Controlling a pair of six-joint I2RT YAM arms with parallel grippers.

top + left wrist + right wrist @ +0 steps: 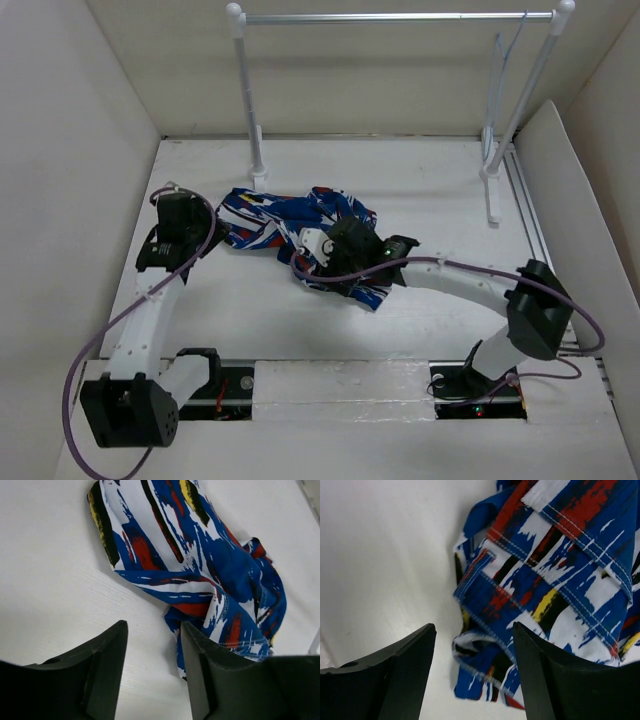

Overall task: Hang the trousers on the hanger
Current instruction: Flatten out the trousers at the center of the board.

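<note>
Reaching in from between 3 and 4 o'clock, the right gripper (472,627) hovers, fingers apart, over the trousers (270,215), which lie crumpled at the middle of the table (420,180), long axis 10-to-4. The left gripper (153,625), also spread, is at their 9 o'clock end.

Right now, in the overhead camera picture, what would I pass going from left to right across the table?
left gripper → trousers → hanger. The right gripper overlaps the trousers, so it has no clear place in the order.
</note>
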